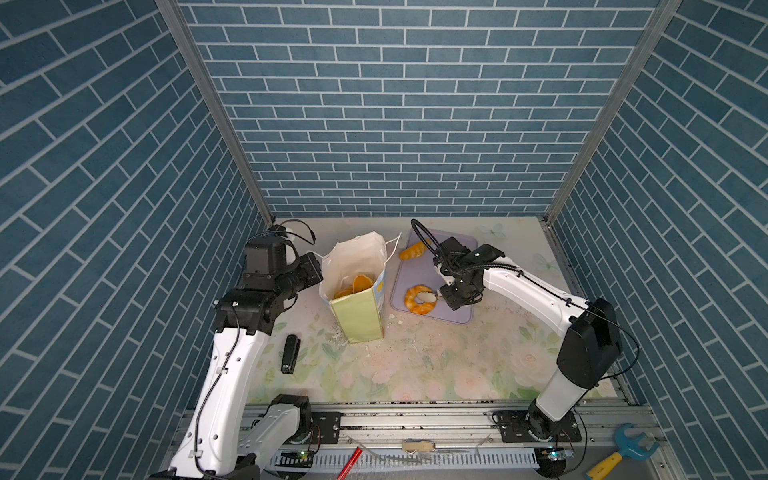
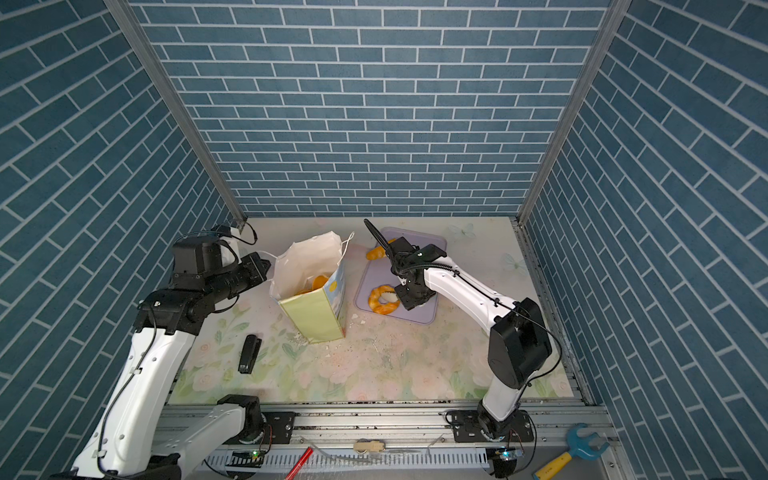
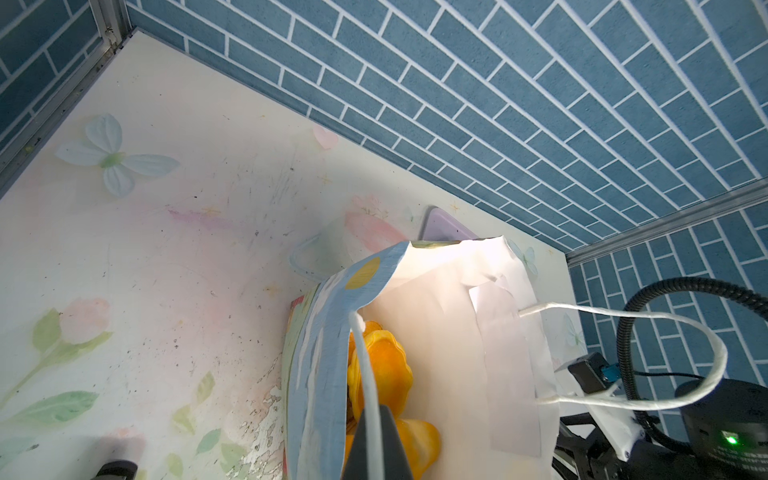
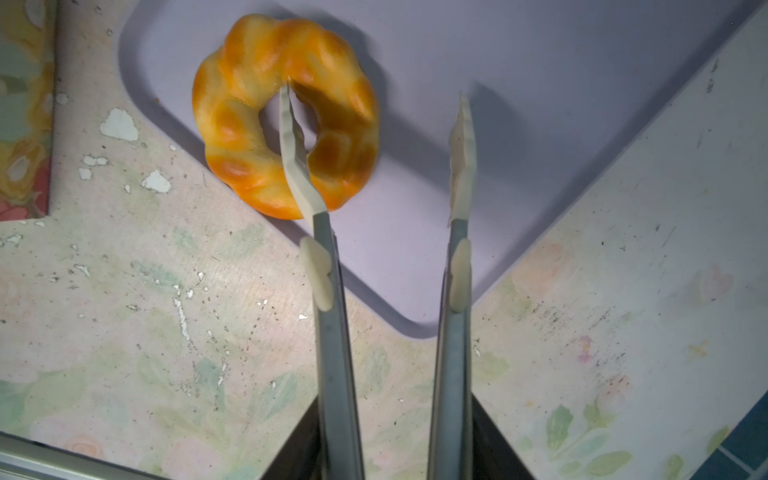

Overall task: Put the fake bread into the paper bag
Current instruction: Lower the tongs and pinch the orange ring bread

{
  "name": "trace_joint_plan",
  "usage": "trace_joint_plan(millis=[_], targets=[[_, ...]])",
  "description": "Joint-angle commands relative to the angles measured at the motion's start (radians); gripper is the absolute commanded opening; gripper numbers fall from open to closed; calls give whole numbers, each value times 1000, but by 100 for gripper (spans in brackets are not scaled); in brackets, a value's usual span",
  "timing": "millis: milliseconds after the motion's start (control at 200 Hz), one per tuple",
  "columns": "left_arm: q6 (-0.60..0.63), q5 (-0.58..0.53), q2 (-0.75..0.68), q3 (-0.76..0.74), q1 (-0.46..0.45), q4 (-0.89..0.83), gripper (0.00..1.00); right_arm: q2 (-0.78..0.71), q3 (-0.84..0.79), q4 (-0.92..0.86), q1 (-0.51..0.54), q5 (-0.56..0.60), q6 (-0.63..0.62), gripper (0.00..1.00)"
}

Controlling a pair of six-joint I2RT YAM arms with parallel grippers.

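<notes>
The paper bag point(image 1: 359, 320) point(image 2: 313, 318) stands upright left of centre, mouth open, with several pieces of fake bread point(image 1: 359, 284) point(image 3: 386, 365) inside. My left gripper point(image 1: 318, 266) point(image 3: 374, 419) is shut on the bag's white cord handle at its left rim. A ring doughnut point(image 1: 413, 301) point(image 4: 232, 124) lies on the lilac tray point(image 1: 453, 316) point(image 4: 540, 104). My right gripper point(image 1: 434, 296) point(image 4: 373, 93) is open over it. One finger is in the doughnut's hole and the other stands outside the ring, clear of it. A long loaf point(image 1: 412, 250) point(image 2: 376, 253) lies at the tray's far end.
A black stapler point(image 1: 290, 353) lies on the floral tabletop in front of the left arm. White flakes point(image 1: 340, 336) are scattered by the bag's base. Blue brick walls close in three sides. A blue and yellow toy wrench point(image 1: 623, 449) lies beyond the front rail.
</notes>
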Motion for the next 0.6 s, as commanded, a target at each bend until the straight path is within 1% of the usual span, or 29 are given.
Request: trace_joint_plan(millis=[0,165,335,435,595], targets=[[7,1,-1,-8,-2,-7,0,26,41,15,-2,-16,-6,46],[8,-1,2,-7,0,-6,0,72,67,21,-3,-39,-11,42],[7,-2,2,-9,-1,-5,0,96,99,8,-1,-21,-9,32],[6,-2,2,-10,0,-6,0,86,109,-2,-3,-4,-7,27],[-1,3,-5,-21,-1,2,0,36,108,-9,-5,26,-1,23]])
